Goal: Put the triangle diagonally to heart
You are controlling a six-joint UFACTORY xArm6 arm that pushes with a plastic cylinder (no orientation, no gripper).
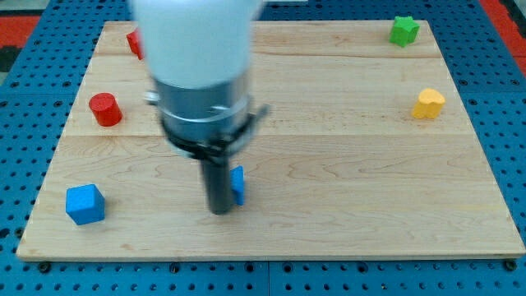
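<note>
My tip [219,210] rests on the wooden board [345,164] in the lower middle-left of the camera view. A blue block [239,184] sits right against the rod's right side, mostly hidden by it; its shape cannot be made out. The yellow heart [428,104] lies far off at the view's right, near the board's right edge. The arm's white and dark body covers the upper left-middle of the board.
A red cylinder [105,109] lies at the left. A red block [134,42] shows partly at the top left, behind the arm. A blue cube [85,204] sits at the bottom left. A green star [403,30] is at the top right.
</note>
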